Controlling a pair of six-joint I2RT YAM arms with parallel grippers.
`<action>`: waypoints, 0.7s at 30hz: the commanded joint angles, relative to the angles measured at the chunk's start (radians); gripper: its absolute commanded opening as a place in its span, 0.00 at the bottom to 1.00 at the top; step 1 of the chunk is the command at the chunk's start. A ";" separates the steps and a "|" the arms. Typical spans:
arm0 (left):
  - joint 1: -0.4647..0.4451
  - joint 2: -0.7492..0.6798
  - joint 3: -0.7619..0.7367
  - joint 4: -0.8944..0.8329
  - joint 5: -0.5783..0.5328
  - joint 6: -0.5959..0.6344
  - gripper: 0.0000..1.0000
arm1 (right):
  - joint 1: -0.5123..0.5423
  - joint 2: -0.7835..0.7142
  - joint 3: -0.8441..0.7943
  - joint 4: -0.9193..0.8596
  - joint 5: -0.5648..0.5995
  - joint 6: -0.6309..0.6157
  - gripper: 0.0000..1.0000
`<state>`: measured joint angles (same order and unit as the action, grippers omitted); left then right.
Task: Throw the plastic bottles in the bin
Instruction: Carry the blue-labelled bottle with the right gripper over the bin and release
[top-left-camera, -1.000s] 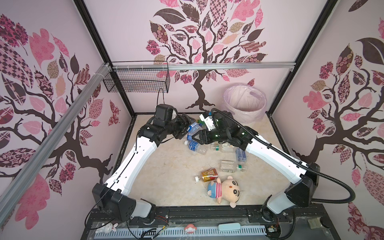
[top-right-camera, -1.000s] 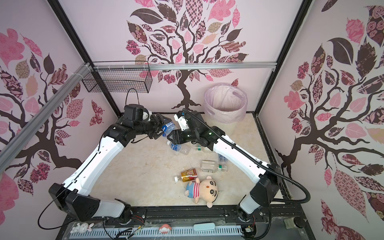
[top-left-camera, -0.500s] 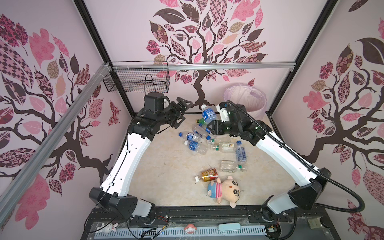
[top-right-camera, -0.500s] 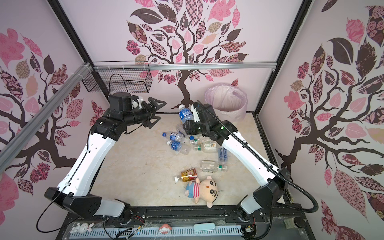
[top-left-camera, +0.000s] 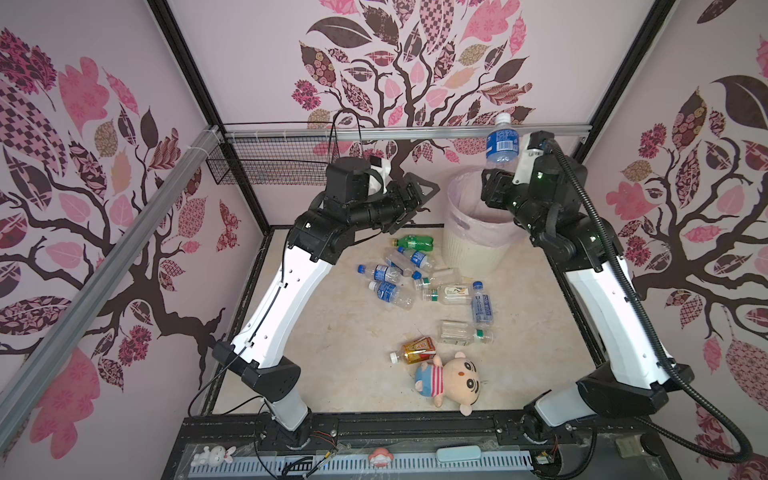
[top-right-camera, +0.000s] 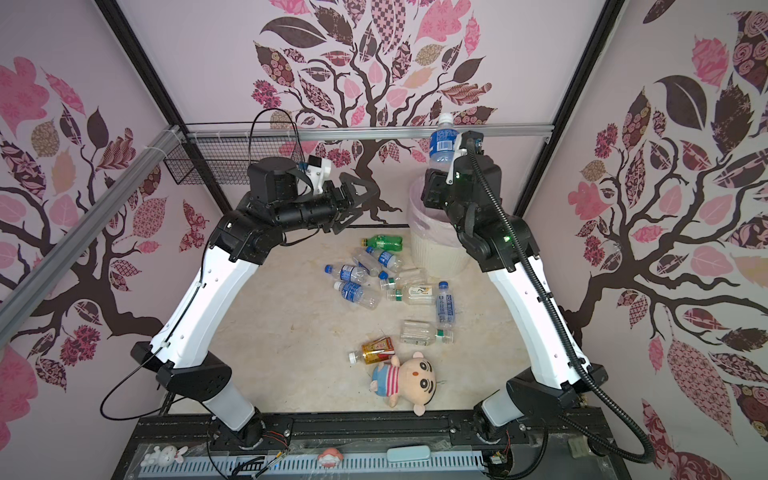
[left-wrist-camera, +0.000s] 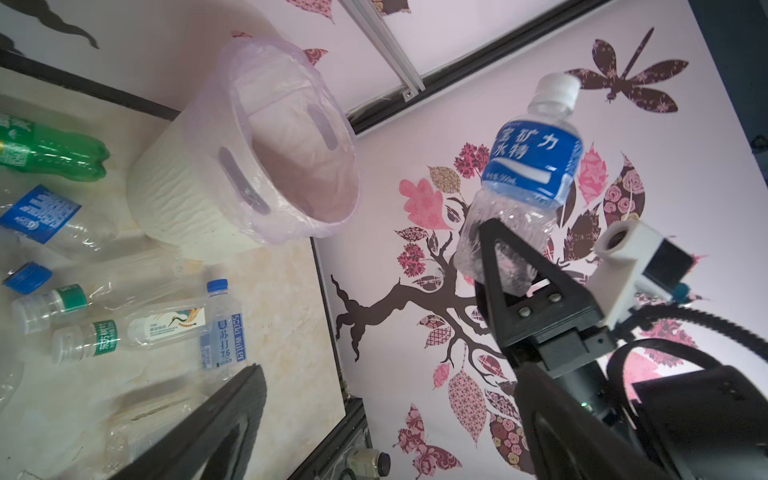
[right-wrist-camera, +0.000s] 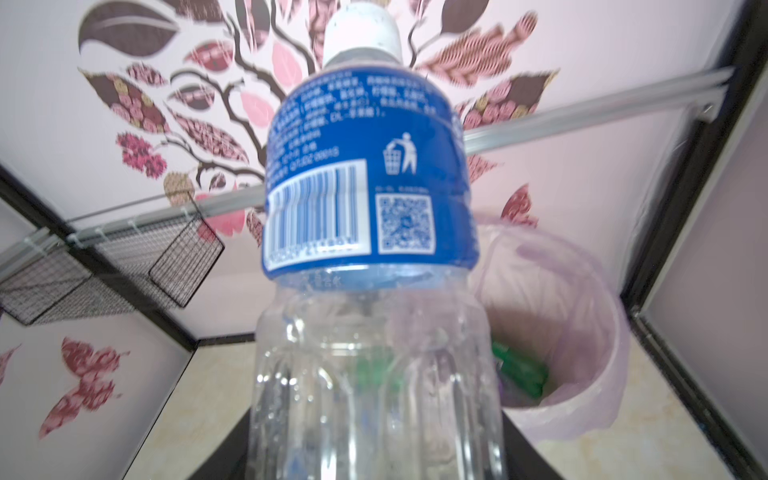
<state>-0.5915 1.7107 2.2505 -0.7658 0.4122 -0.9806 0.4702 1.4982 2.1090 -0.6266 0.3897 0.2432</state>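
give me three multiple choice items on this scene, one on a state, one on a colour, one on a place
1. The left tool is: A open and empty; B shut and empty; C shut on something.
2. The cap of the blue-label bottle in the right tool is: A green; B white; C blue.
3. The plush doll lies: A in the left tool; B in the right tool; C on the tabletop beside the amber bottle.
Key: 1 A, jaws wide, nothing between; 2 B, white in every view; 3 C, both top views show it there.
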 joint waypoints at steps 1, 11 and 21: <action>-0.031 0.041 0.088 -0.058 0.000 0.071 0.97 | 0.002 -0.032 0.051 0.122 0.158 -0.118 0.48; -0.039 0.039 0.095 -0.099 -0.009 0.088 0.97 | -0.065 0.129 -0.041 0.233 0.211 -0.175 0.55; 0.016 -0.055 -0.035 -0.106 -0.011 0.090 0.97 | -0.182 0.447 0.422 -0.130 0.162 0.058 1.00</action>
<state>-0.5915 1.7039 2.2612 -0.8707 0.4084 -0.9089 0.2859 2.0155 2.4592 -0.7048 0.5674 0.2424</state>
